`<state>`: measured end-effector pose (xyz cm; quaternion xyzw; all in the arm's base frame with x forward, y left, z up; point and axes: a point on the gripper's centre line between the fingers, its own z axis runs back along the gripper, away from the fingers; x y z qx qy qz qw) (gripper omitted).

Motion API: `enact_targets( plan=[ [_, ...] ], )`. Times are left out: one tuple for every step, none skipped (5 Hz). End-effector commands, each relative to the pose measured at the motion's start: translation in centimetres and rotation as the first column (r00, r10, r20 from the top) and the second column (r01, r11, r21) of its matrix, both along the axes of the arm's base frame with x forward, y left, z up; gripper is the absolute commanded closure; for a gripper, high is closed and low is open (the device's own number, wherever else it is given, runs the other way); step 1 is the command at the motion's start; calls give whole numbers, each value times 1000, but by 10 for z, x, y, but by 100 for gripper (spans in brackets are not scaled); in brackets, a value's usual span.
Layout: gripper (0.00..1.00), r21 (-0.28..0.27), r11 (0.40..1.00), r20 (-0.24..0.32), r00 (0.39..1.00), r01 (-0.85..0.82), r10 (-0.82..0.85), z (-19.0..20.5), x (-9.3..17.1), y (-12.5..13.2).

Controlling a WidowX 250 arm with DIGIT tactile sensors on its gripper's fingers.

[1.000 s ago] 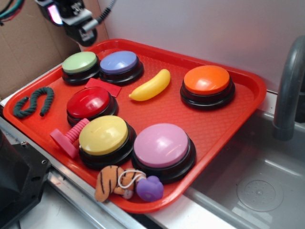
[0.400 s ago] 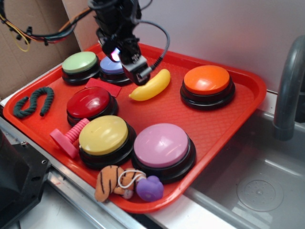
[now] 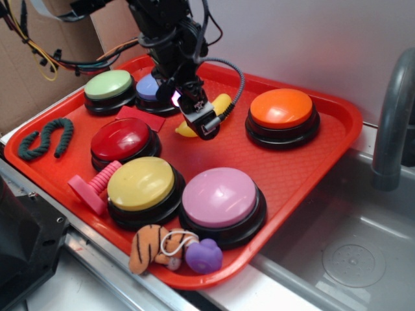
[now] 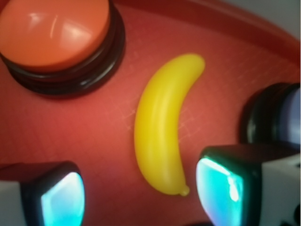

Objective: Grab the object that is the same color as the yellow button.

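Six big dome buttons sit on the red tray (image 3: 337, 123), and my pincer (image 4: 141, 193) hangs spread wide above the yellow banana (image 4: 162, 125), one finger (image 4: 56, 195) on either side of its lower end, neither pad touching it. That banana lies flat on the tray floor near the far edge, between the orange button (image 3: 282, 116) toward the right corner and the blue-violet button (image 3: 150, 91); from outside, my arm covers its middle and only its two ends show. In my wrist view its stubby tip points down toward me, just beside my right-hand finger. The yellow button (image 3: 141, 184) stands toward the near edge, with the pink button (image 3: 220, 199) just beside it and the red button (image 3: 122, 139) behind it. At the far left corner sits the light green button (image 3: 109, 87).
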<state>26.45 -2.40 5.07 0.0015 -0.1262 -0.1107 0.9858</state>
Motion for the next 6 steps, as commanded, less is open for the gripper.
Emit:
enact_targets(
  plan=[
    [0, 8, 999, 14, 999, 34, -34, -12, 12, 1],
    [0, 27, 998, 5, 998, 58, -58, -21, 17, -1],
    [74, 41, 997, 34, 997, 67, -69, -21, 17, -3],
    [100, 23, 997, 33, 996, 80, -81, -22, 17, -7],
    [100, 34, 998, 25, 998, 49, -50, -19, 16, -7],
    [100, 42, 998, -5, 999, -49, 49, 2, 12, -7]
  ],
)
